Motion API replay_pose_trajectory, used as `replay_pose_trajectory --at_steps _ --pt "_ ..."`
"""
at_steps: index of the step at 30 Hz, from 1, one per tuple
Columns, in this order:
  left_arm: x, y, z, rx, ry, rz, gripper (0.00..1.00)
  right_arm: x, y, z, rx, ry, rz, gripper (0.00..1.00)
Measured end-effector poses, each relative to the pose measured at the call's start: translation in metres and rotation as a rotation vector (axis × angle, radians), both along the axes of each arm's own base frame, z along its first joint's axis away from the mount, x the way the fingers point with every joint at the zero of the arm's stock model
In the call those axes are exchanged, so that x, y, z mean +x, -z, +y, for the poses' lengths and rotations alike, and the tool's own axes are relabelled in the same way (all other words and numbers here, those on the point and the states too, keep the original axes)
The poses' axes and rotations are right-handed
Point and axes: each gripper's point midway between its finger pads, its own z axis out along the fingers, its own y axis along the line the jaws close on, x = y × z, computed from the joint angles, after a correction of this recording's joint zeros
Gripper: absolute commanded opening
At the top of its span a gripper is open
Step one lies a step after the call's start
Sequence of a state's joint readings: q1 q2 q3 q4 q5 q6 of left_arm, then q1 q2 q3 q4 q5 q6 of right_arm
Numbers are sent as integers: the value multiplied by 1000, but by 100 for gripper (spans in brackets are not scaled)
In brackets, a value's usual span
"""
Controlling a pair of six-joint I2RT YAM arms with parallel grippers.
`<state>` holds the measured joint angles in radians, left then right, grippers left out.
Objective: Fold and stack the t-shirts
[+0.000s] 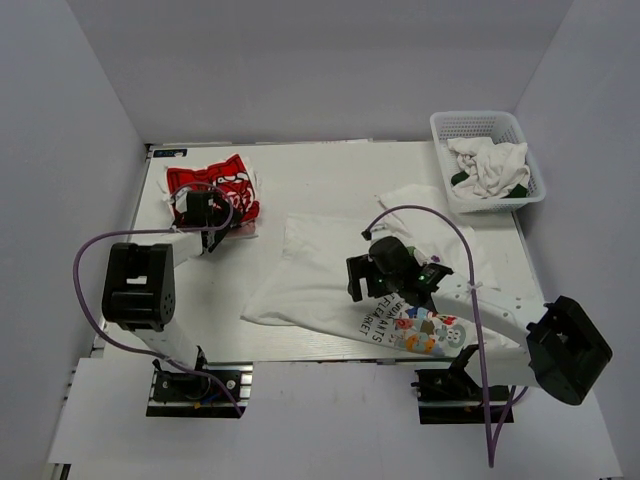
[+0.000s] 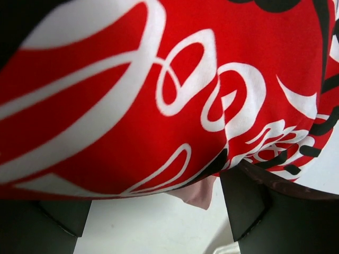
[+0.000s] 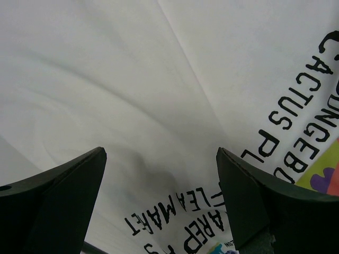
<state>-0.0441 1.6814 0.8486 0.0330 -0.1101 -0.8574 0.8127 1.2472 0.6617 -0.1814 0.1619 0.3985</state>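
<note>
1 red t-shirt (image 1: 212, 188) lies bunched at the far left of the table (image 1: 300, 165). The left gripper (image 2: 153, 222) is spread wide at its edge. 1 white t-shirt (image 1: 310, 285) lies spread out in the middle, under the wide-spread right gripper (image 3: 161, 185). At the far right, 1 white basket (image 1: 441, 128) holds crumpled white and dark cloth (image 1: 490, 165).

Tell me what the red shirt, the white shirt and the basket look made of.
Red t-shirt: soft matte cloth, bunched in folds, printed script. White t-shirt: similar matte cloth, rippled and creased. Basket: probably rigid white plastic, judging by its lattice walls.
</note>
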Motion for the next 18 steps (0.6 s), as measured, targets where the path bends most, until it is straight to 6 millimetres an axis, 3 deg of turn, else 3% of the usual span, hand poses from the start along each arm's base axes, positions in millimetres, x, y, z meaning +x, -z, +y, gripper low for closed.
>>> replay_pose_trajectory --at_steps 10,18 --pt "29 -4 40 60 -18 -40 98 14 5 10 -42 -7 4 90" --pt "90 -3 82 88 -58 -84 95 31 6 22 -74 -7 -2 90"
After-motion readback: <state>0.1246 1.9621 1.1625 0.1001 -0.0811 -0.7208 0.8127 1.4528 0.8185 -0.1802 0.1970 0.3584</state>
